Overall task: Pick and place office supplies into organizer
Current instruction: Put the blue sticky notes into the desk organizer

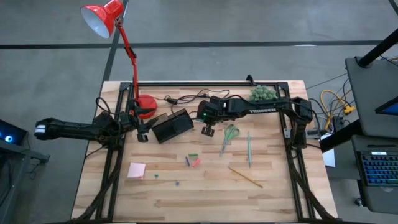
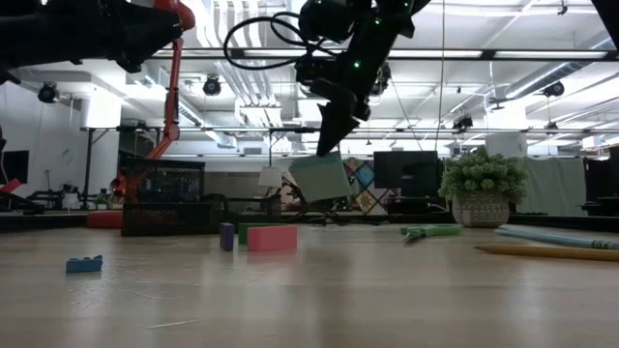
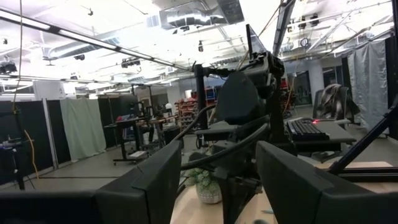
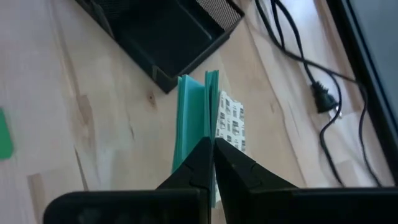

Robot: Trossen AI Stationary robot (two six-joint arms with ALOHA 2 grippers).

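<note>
The right gripper (image 4: 212,152) hangs above the counter (image 1: 186,193), its jaws pressed together on a thin teal pad (image 4: 194,124) with a printed white label on one face. The pad is pinched at one edge and hangs clear of the wood, which seems sensible: held edge-on, it should slip into a narrow slot more easily than if it lay flat. In the low view the pad (image 2: 322,178) is well off the surface. The organizer (image 1: 172,126), a black tray with dividers, sits just beside the gripper, toward the left arm, so the carry looks close to its end and what remains is to line the pad up over a compartment.

The left gripper (image 1: 142,135) waits near the red lamp base (image 1: 147,104), just beside the organizer, jaws spread and empty.

The other supplies lie loose on the counter: green scissors (image 1: 230,133), a green pen (image 1: 249,149), a wooden pencil (image 1: 245,177), a pink sticky-note pad (image 1: 137,170), and small red and green pieces (image 1: 193,160). None is in the tray as far as I can tell.

The counter is pale wood planks inside a black frame, with a black cable (image 1: 186,98) and a green plant ball (image 1: 262,93) at the far edge. Beyond it is an open workshop with ceiling ducts, curtains and screens.
</note>
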